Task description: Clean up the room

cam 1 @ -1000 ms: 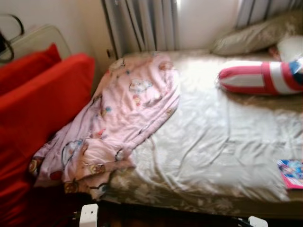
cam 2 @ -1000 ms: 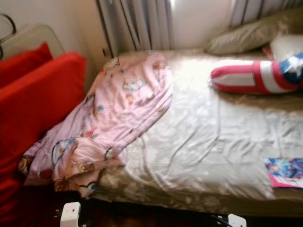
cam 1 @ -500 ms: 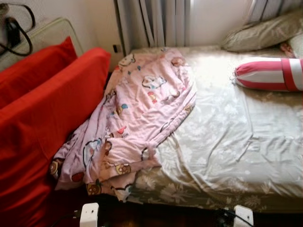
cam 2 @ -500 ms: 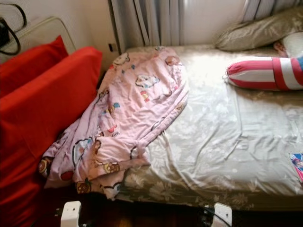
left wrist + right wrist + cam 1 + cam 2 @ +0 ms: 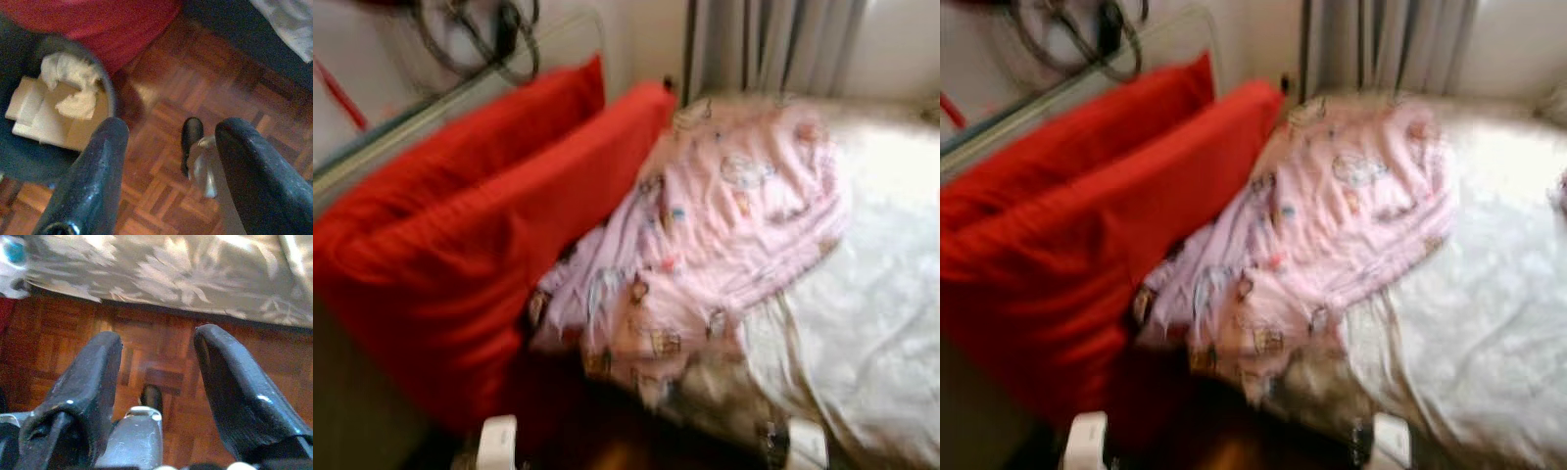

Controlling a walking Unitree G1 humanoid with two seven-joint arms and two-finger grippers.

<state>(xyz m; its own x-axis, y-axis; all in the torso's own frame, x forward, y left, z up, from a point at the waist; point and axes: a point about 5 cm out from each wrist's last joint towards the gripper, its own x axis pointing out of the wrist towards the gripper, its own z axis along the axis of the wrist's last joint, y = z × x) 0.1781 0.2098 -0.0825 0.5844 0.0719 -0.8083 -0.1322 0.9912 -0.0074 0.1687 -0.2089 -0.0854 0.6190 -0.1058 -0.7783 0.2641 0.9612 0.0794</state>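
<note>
We see the pink blanket (image 5: 724,235) rumpled along the bed's (image 5: 871,323) left edge, spilling over its near corner beside red cushions (image 5: 480,225). Left gripper (image 5: 168,171) and right gripper (image 5: 159,377) hang spread and empty above parquet floor (image 5: 195,93); a bin (image 5: 58,112) holds paper.
</note>
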